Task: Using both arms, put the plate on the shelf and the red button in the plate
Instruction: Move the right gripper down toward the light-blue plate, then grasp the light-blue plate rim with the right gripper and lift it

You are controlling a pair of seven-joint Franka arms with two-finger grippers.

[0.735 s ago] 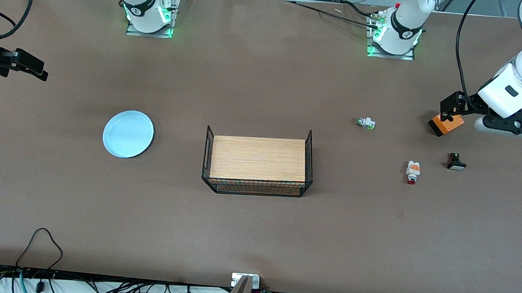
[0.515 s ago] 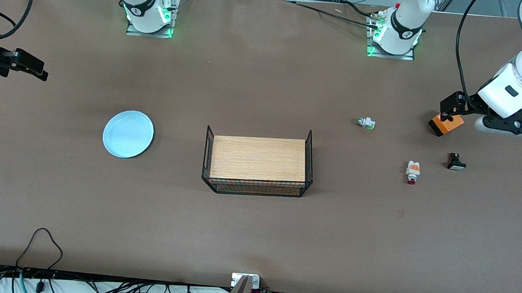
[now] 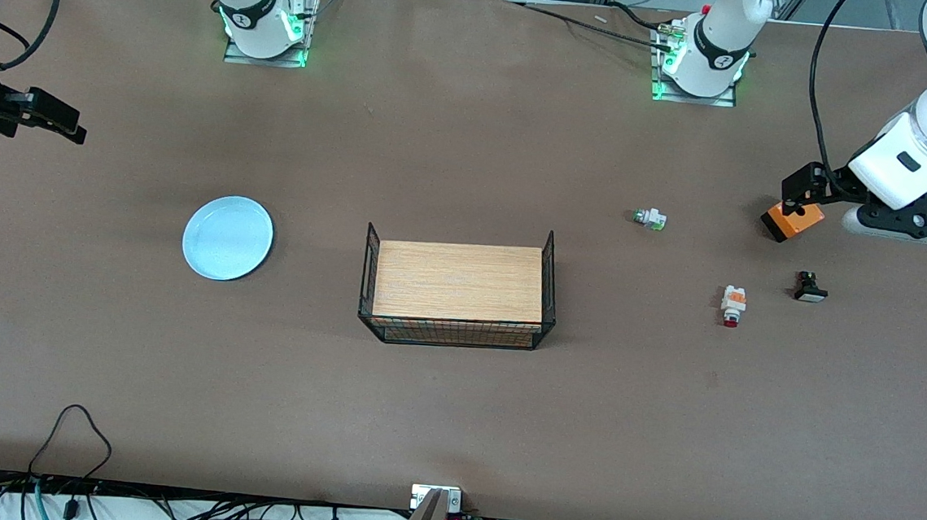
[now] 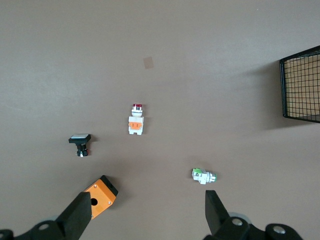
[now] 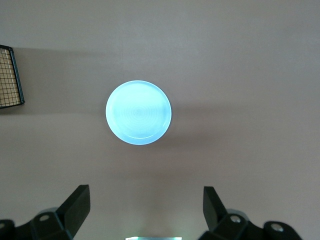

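The pale blue plate [image 3: 228,238] lies flat on the table toward the right arm's end, and shows in the right wrist view [image 5: 138,112]. The red button [image 3: 733,305] lies on its side toward the left arm's end, and shows in the left wrist view [image 4: 136,120]. My left gripper [image 3: 801,194] is open and empty, up over the table by an orange box [image 3: 793,220]; its jaws [image 4: 146,200] stand wide apart. My right gripper [image 3: 57,121] is open and empty, up over the table's end, apart from the plate; its jaws [image 5: 145,192] stand wide apart.
A black wire basket with a wooden board [image 3: 458,292] stands mid-table. A white part with a green tip [image 3: 649,218] lies farther from the camera than the red button. A black part with a white cap [image 3: 810,287] lies beside the red button, toward the left arm's end.
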